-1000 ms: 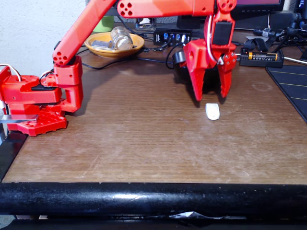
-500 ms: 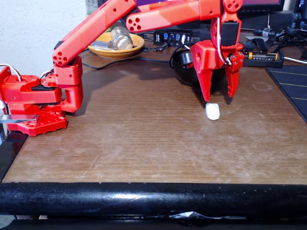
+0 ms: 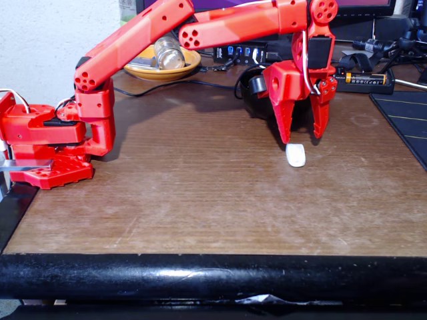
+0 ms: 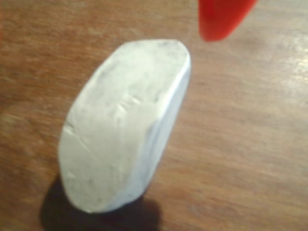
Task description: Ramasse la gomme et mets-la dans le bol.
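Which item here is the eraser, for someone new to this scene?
On the brown wooden table, look just below the red arm's open pincer. The eraser lies there alone: a small white pebble-like lump, unlike the deep black bowl behind.

Brown wooden table (image 3: 187, 187) bears gomme (image 3: 295, 155), seemingly bol (image 3: 257, 103) behind.

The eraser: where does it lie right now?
In the fixed view, the eraser lies on the brown table, right of centre, just below the open gripper and in front of the black bowl.
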